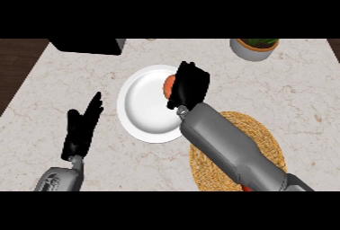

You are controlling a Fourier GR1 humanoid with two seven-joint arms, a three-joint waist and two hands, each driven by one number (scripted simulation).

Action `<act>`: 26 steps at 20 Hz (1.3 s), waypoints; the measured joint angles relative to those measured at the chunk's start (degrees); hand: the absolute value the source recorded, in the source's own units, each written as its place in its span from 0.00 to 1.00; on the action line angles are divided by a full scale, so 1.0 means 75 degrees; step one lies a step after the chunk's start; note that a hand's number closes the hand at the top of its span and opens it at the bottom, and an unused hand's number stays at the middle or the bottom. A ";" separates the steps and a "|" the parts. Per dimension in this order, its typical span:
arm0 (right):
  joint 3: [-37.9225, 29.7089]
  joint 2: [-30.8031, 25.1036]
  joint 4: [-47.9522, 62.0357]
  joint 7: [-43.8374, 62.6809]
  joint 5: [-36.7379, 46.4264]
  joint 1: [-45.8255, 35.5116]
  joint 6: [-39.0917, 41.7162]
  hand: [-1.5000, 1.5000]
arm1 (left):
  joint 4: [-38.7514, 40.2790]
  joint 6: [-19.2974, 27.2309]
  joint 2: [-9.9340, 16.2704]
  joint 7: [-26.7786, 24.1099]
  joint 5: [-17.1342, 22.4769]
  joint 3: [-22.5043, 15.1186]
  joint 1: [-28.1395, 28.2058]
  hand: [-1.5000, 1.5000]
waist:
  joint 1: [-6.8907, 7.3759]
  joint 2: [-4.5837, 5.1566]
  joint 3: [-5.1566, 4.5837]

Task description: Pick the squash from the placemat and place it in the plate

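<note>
Pale marbled counter [53,81] fills the view, with darker wood showing beyond its left edge and a black box [86,46] at the back. At the left the left hand [81,128] rests near the counter's lower edge, fingers straight and up, holding nothing. Next comes the plate [143,112], white and round, bare across most of its middle. Over its right rim hangs the right hand [189,87], fingers curled down round the squash [170,84], of which only an orange sliver peeks out on the hand's left side. So the squash is off the mat and above the plate's right part; whether it touches the plate I cannot tell, since the hand hides its underside. The grey forearm runs back down across the woven mat [262,137], which lies just right of the plate. A potted plant [254,47] stands at the far right back, well apart from all this.

The step in hand looks like the release. Doing it well would mean carrying the squash a little more toward the plate's middle, lowering until it rests, then opening the fingers so it cannot roll over the rim.
</note>
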 measured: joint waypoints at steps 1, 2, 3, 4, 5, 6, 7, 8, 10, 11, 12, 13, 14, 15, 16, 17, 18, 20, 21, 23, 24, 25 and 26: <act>-0.0015 0.0004 0.0033 -0.0050 -0.0223 0.0035 -0.0071 1.00 | -0.0017 0.0012 -0.0018 0.0006 -0.0004 -0.0008 0.0028 0.50 | -0.0008 -0.0005 0.0001; -0.0051 0.0009 0.0070 -0.0121 -0.0512 0.0126 -0.0129 1.00 | -0.0103 0.0006 -0.0011 0.0034 -0.0019 -0.0036 0.0056 0.50 | 0.0001 -0.0010 0.0003; -0.0061 0.0015 0.0140 -0.0185 -0.0802 0.0241 -0.0176 1.00 | -0.0103 0.0031 -0.0039 0.0000 -0.0051 -0.0066 0.0094 0.50 | 0.0008 -0.0005 0.0004; -0.0031 0.0022 0.0251 -0.0237 -0.1063 0.0297 -0.0205 0.00 | -0.0100 0.0039 -0.0057 -0.0032 -0.0073 -0.0090 0.0144 0.50 | 0.0005 -0.0003 0.0004; -0.0001 0.0027 0.0321 -0.0284 -0.1336 0.0355 -0.0238 0.00 | -0.0141 0.0032 -0.0038 -0.0006 -0.0055 -0.0062 0.0139 0.50 | 0.0000 -0.0005 0.0004; 0.0057 0.0031 0.0376 -0.0325 -0.1612 0.0396 -0.0276 0.00 | -0.0104 0.0045 -0.0053 -0.0058 -0.0063 -0.0053 0.0157 0.50 | -0.0009 -0.0005 0.0005; 0.0132 0.0035 0.0460 -0.0375 -0.1882 0.0393 -0.0311 0.00 | -0.0070 0.0061 -0.0074 -0.0092 -0.0080 -0.0054 0.0158 0.50 | -0.0027 -0.0005 0.0005; 0.0271 0.0039 0.0501 -0.0449 -0.2147 0.0423 -0.0377 0.00 | -0.0028 0.0100 -0.0092 -0.0079 -0.0098 -0.0031 0.0118 0.50 | -0.0055 -0.0009 0.0004; 0.0528 0.0045 0.0606 -0.0640 -0.2640 0.0340 -0.0563 0.00 | -0.0106 0.0058 -0.0047 0.0010 -0.0063 0.0019 0.0129 0.50 | -0.0094 -0.0020 0.0005; 0.0582 0.0052 0.0602 -0.0765 -0.2798 0.0295 -0.0676 0.00 | -0.0197 0.0048 -0.0042 0.0037 -0.0038 0.0030 0.0230 0.50 | -0.0136 -0.0031 0.0006; 0.0668 0.0053 0.0558 -0.0913 -0.2912 0.0301 -0.0871 0.00 | -0.0332 0.0047 -0.0026 0.0134 -0.0023 0.0037 0.0268 0.50 | -0.0152 -0.0040 0.0007; 0.0776 0.0053 0.0457 -0.1061 -0.2985 0.0294 -0.1130 0.00 | -0.0258 0.0019 -0.0013 0.0117 -0.0010 0.0068 0.0199 0.50 | -0.0160 -0.0036 0.0007; 0.0795 0.0056 0.0341 -0.1240 -0.3021 0.0329 -0.1394 0.00 | -0.0264 0.0059 -0.0036 0.0089 -0.0032 0.0068 0.0265 0.50 | -0.0194 -0.0046 0.0008; 0.0764 0.0060 0.0205 -0.1432 -0.3010 0.0392 -0.1737 0.00 | -0.0272 0.0048 -0.0014 0.0094 -0.0010 0.0103 0.0279 0.50 | -0.0236 -0.0054 0.0009; 0.0680 0.0061 0.0071 -0.1570 -0.2999 0.0385 -0.2070 0.00 | -0.0254 0.0068 -0.0044 0.0041 -0.0020 0.0094 0.0329 0.50 | -0.0264 -0.0059 0.0011; 0.0602 0.0063 -0.0097 -0.1697 -0.2982 0.0412 -0.2425 0.00 | -0.0274 0.0089 -0.0043 0.0022 -0.0038 0.0096 0.0366 0.50 | -0.0294 -0.0072 0.0013; 0.0513 0.0062 -0.0258 -0.1835 -0.2983 0.0436 -0.2774 0.00 | -0.0297 0.0090 -0.0035 0.0079 -0.0039 0.0097 0.0352 0.50 | -0.0316 -0.0077 0.0016; 0.0363 0.0061 -0.0543 -0.2144 -0.3034 0.0592 -0.3480 0.00 | -0.0316 0.0087 -0.0031 0.0060 -0.0036 0.0108 0.0393 0.50 | -0.0345 -0.0080 0.0018; 0.0339 0.0063 -0.0720 -0.2287 -0.3047 0.0741 -0.3793 0.00 | -0.0330 0.0129 -0.0059 0.0071 -0.0058 0.0098 0.0424 0.50 | -0.0383 -0.0089 0.0018; 0.0361 0.0062 -0.1107 -0.2561 -0.3233 0.1045 -0.4290 0.00 | -0.0280 0.0209 -0.0126 0.0038 -0.0112 0.0084 0.0418 0.50 | -0.0429 -0.0091 0.0017; 0.0381 0.0063 -0.1274 -0.2741 -0.3301 0.1254 -0.4493 0.00 | -0.0311 0.0172 -0.0070 0.0058 -0.0078 0.0143 0.0402 0.50 | -0.0458 -0.0096 0.0015; 0.0399 0.0063 -0.1348 -0.3012 -0.3421 0.1470 -0.4717 0.00 | -0.0355 0.0127 -0.0039 0.0001 -0.0056 0.0157 0.0502 0.50 | -0.0459 -0.0094 0.0015; 0.0414 0.0066 -0.1468 -0.3225 -0.3571 0.1615 -0.4870 0.00 | -0.0358 0.0148 -0.0043 0.0032 -0.0076 0.0165 0.0491 0.50 | -0.0476 -0.0092 0.0015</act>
